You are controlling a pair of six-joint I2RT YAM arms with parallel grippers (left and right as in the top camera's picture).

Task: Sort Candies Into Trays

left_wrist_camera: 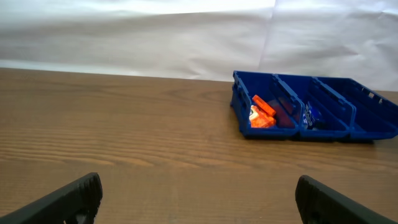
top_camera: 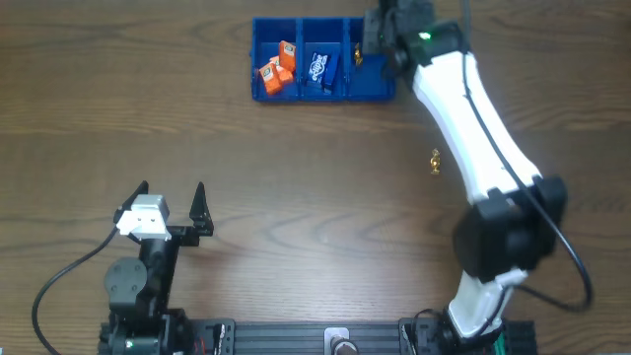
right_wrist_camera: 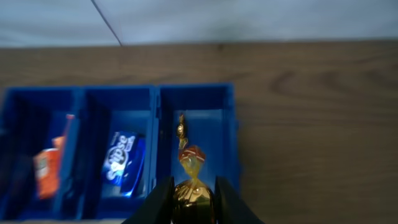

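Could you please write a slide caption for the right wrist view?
Right gripper holds a gold candy over the end compartment of the blue tray.

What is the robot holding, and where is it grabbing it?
The right gripper pinches a gold candy by its round body; the left gripper holds nothing.

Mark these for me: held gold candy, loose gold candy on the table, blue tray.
held gold candy (right_wrist_camera: 194, 190): right wrist view, on its round wrapped body.
loose gold candy (top_camera: 435, 161): top view, on its middle.
blue tray (top_camera: 256, 37): top view, on its left outer wall.
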